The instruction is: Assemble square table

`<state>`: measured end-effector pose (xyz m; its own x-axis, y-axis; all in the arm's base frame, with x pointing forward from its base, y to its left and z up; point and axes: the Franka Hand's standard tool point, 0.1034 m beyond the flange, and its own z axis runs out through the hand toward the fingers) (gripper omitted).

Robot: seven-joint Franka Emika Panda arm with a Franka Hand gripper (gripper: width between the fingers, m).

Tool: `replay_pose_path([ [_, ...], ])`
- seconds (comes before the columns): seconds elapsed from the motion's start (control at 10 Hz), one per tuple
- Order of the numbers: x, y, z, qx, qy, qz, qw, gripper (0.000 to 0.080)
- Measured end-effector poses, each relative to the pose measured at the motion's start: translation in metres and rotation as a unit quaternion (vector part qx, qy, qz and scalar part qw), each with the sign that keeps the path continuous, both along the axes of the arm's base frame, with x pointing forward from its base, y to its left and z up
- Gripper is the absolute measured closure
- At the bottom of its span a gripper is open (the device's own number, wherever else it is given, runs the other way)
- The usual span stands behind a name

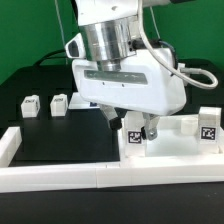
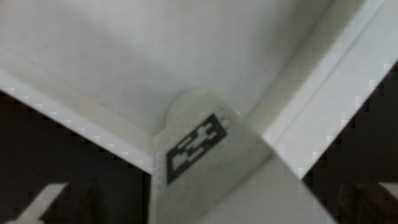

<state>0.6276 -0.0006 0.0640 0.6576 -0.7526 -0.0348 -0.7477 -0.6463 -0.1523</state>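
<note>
The pincer is hanging low over the near right part of the desk, and the tabletop is lying directly beneath it and stretching away toward the exterior view's right, close against the border wall along the near edge. The coming move is turning on this: the pincer is sitting over the tabletop's left end, not its middle, just above the corner that is carrying the tagged leg, so most of the tabletop is lying to the right of the fingers. In the wrist view that same tag is showing on an upright white leg right below the camera, with white surfaces spreading out from it, which is suggesting that the fingers are straddling this corner. The dark fingers are appearing on either side of the tag, yet the arm's bulk is hiding the tips, so I cannot tell whether they are pressing on the leg or standing free of it. Two loose legs are waiting well apart on the far left, side by side, and one more leg is standing at the tabletop's far right end. Any push or pull from this end will probably be swinging the tabletop rather than sliding it straight.
</note>
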Motion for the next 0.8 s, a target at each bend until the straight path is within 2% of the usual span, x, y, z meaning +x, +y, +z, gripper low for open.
replay_pose_path([
  [0.2, 0.0019, 0.0052, 0.0021, -0.029, -0.017, 0.156, 0.987, 0.015],
  [0.3, -0.002, 0.0101, -0.0027, -0.034, -0.02, 0.185, 0.982, 0.015],
  [0.5, -0.0011, 0.0073, -0.0022, -0.033, -0.019, 0.168, 0.985, 0.015],
  [0.6, -0.0013, 0.0073, -0.0027, -0.033, -0.019, 0.168, 0.985, 0.024],
  [0.7, -0.0014, 0.0074, -0.0029, -0.031, -0.017, 0.153, 0.988, 0.024],
  [0.8, -0.0015, 0.0076, -0.0031, -0.028, -0.013, 0.119, 0.992, 0.0452],
])
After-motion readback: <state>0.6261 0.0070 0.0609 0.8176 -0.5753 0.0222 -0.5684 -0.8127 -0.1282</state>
